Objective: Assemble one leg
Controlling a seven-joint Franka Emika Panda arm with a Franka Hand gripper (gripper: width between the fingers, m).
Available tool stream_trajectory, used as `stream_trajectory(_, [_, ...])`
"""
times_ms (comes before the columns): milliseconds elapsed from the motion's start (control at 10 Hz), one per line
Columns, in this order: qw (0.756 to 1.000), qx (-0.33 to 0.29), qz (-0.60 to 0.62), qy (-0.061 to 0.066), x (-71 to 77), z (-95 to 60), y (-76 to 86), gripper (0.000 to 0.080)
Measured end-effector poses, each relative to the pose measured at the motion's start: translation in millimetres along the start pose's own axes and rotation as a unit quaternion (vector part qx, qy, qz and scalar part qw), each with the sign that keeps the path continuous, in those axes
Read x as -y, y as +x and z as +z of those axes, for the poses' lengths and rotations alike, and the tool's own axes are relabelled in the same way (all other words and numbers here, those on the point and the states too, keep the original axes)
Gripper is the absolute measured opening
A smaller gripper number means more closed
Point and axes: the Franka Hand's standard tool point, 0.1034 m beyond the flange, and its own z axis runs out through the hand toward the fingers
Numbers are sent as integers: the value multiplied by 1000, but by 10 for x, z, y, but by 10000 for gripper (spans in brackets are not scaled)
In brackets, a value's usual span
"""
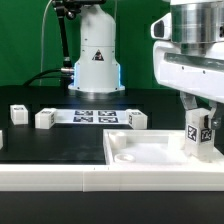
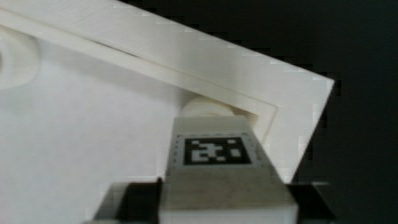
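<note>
At the exterior view's right, your arm point(image 1: 195, 45) comes down from above with its wrist pointing straight at the table. The gripper point(image 1: 198, 118) hangs vertical over the big white panel point(image 1: 140, 152). Its fingers point(image 2: 139, 203) are clamped on the leg point(image 1: 197, 138), one on each side. The wrist view shows the same grasp, with the leg point(image 2: 217, 150) squeezed between the two dark pads of the gripper point(image 2: 217, 198).

You have the leg upright, its long axis vertical and in line with the fingers. Its black-and-white tag faces the exterior camera, and in the wrist view the tag faces the wrist camera. The lower end points down into the panel point(image 2: 107, 130), right at an inside corner of the raised rim. You cannot tell from either view whether that end is pressed home or just resting there.

The panel lies flat on a black table point(image 1: 50, 140), at the near edge toward the exterior view's right. Behind it, the marker board point(image 1: 97, 116) lies flat in front of the robot base point(image 1: 95, 55). More white blocks stand on the table: one point(image 1: 137, 118) at each end of the board, and two others point(image 1: 44, 118) and point(image 1: 17, 113) toward the exterior view's left. A green backdrop point(image 1: 30, 40) closes off the room behind.
</note>
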Motion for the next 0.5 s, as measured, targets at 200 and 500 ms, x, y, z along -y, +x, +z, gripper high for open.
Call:
stream_trajectory(200, [996, -1, -95, 0, -11, -6, 54, 564])
stream_trajectory(500, [970, 0, -245, -2, -36, 19, 110, 645])
